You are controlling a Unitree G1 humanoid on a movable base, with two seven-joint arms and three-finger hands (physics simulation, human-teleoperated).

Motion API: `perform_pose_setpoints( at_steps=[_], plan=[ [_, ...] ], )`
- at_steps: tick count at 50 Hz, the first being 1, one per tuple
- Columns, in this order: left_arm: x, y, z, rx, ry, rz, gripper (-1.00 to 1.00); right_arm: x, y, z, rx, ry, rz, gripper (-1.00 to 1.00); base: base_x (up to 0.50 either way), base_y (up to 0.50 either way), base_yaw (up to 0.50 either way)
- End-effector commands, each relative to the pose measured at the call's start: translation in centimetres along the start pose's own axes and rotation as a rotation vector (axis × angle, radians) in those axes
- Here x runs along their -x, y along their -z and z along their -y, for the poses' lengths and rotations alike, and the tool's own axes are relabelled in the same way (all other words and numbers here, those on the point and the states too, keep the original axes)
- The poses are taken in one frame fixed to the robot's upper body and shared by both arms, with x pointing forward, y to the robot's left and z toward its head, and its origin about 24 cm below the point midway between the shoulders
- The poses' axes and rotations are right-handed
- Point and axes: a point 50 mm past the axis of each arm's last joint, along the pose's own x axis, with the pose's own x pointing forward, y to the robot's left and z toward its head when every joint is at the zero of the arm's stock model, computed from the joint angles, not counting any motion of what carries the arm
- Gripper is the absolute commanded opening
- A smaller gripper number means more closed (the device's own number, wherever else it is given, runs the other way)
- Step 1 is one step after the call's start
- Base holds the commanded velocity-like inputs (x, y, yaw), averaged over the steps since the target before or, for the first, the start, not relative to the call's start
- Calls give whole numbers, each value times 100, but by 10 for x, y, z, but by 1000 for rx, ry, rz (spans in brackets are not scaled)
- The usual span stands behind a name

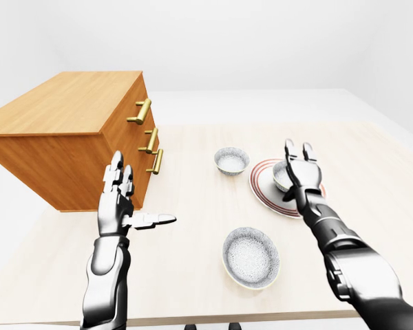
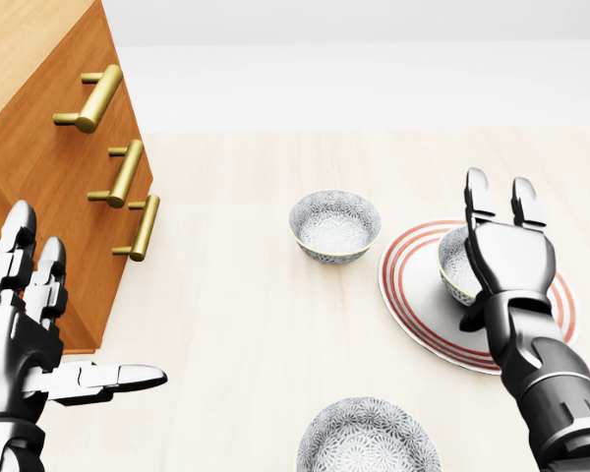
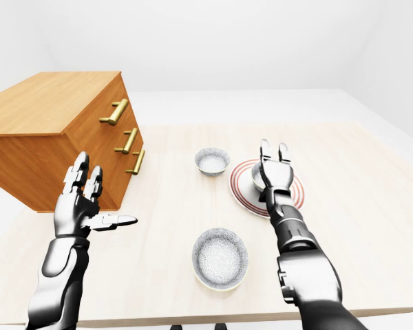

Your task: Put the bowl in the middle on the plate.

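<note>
A white plate with red rings point(image 2: 413, 305) lies on the table at the right of the head view. On it sits a small patterned bowl point(image 2: 452, 267), partly hidden behind my right hand point(image 2: 494, 241). That hand is open, its two fingers held straight up over the bowl and its thumb low at the bowl's near side, not closed round it. My left hand point(image 2: 49, 334) is raised at the far left, open with its thumb pointing right, holding nothing.
A second patterned bowl point(image 2: 334, 226) stands left of the plate. A larger one point(image 2: 369, 438) is at the bottom edge of the head view. A wooden dresser with brass handles point(image 2: 39, 147) fills the upper left. All rest on a pale wooden table point(image 2: 236, 295).
</note>
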Motion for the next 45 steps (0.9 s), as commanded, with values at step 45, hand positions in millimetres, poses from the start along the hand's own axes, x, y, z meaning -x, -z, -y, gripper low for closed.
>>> perform_pose_setpoints(
  at_steps=[45],
  plan=[
    [0, -2, 0, 0, -1, 7, 100, -1, -17, 11, -251, 37, -7, 100, 0, 0, 0]
  ],
)
